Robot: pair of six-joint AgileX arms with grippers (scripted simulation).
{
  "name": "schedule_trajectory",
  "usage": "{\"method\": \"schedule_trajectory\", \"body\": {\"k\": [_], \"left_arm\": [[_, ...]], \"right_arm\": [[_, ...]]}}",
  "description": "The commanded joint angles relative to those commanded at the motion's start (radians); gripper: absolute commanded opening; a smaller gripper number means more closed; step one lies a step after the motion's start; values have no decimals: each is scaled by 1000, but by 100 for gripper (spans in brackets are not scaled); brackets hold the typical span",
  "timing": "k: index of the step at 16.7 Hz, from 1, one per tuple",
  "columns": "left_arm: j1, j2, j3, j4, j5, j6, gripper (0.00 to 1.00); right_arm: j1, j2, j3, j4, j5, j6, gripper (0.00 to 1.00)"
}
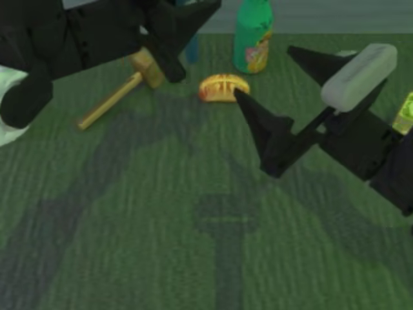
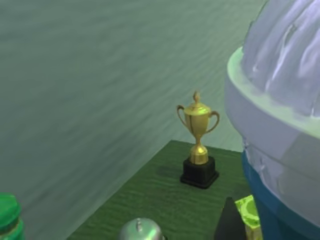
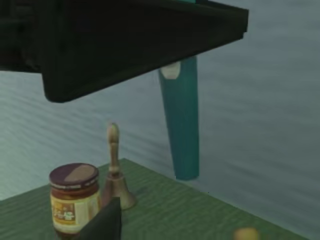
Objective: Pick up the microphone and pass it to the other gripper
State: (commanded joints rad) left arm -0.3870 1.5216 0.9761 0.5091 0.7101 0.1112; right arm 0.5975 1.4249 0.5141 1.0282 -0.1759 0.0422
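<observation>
The microphone hangs above the table's back left. Its teal handle (image 1: 191,48) pokes out below my left gripper (image 1: 187,35), which is shut on it. Up close in the left wrist view, the white-grey head (image 2: 285,95) fills one side, beside one black finger (image 2: 230,222). The right wrist view shows the handle (image 3: 182,130) pointing down, with the white switch mark at its upper end, under the left gripper's dark body. My right gripper (image 1: 264,72) is open at the right, apart from the microphone, its fingers pointing toward it, a pale grey block on its wrist. Both right fingers show.
At the back stand a tall green bottle (image 1: 253,35), a brass hand bell (image 1: 145,68) and an orange-yellow food item (image 1: 222,87). A yellow-green box (image 1: 403,113) is at the right edge. A jar (image 3: 75,197), a gold trophy (image 2: 198,145) and a silver dome bell (image 2: 140,231) also stand about.
</observation>
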Motion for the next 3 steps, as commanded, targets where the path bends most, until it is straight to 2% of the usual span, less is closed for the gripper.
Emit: {"method": "schedule_trajectory", "body": {"k": [3], "left_arm": [[43, -20, -19, -3, 36, 2, 0]], "right_arm": [[-5, -62, -62, 8, -16, 1, 100]]}}
